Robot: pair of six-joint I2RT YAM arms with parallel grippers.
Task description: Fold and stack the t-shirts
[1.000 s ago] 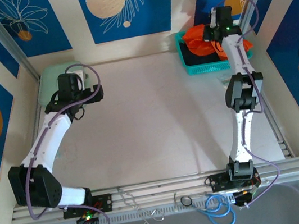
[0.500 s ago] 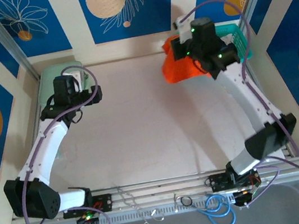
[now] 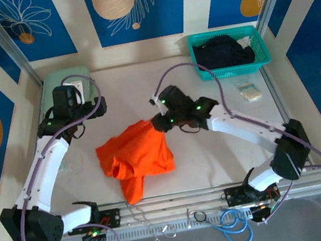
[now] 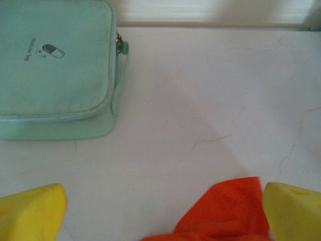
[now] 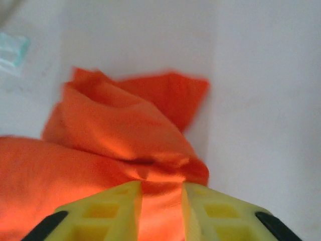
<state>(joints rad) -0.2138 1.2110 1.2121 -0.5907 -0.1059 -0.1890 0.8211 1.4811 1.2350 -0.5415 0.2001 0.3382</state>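
Note:
The bright orange t-shirt [image 3: 136, 158] lies crumpled on the table's middle, trailing toward the near edge. My right gripper [image 3: 156, 122] is opening at its upper right corner, the fabric bunched between the yellow fingers [image 5: 108, 208]. The orange t-shirt [image 5: 100, 145] spreads away from those fingers in the right wrist view. The black t-shirt [image 3: 223, 52] sits heaped inside the teal mesh basket [image 3: 232, 70] at the back right. My left gripper [image 3: 98, 106] hangs open at the back left, its yellow fingers [image 4: 30, 213] wide apart over bare table, with an orange t-shirt corner [image 4: 225, 211] just below them.
A pale green box [image 4: 55, 65] lies at the back left corner, beside the left gripper. A small pale packet [image 3: 249, 93] rests on the table in front of the basket. Blue-patterned walls close in the back and sides.
The right arm lifted the orange t-shirt out of the basket and swung it left and nearer, down onto the table's middle. The black t-shirt now shows in the basket. The left arm barely shifted.

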